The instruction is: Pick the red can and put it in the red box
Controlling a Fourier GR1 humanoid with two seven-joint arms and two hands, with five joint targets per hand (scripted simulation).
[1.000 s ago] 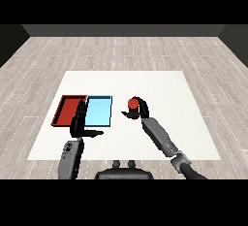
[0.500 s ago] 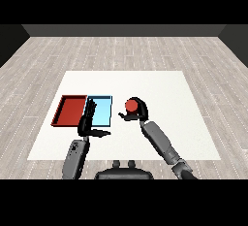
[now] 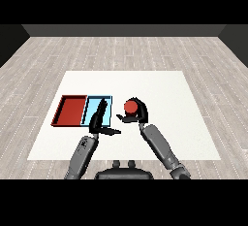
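From the head view, the right hand [image 3: 136, 115] curls around the red can [image 3: 130, 106], holding it just right of the light blue tray [image 3: 107, 99]. The red tray [image 3: 70, 110] lies against the blue one's left side on the white table [image 3: 160, 89]. The left hand [image 3: 99, 121] reaches over the blue tray, fingers straight and released.
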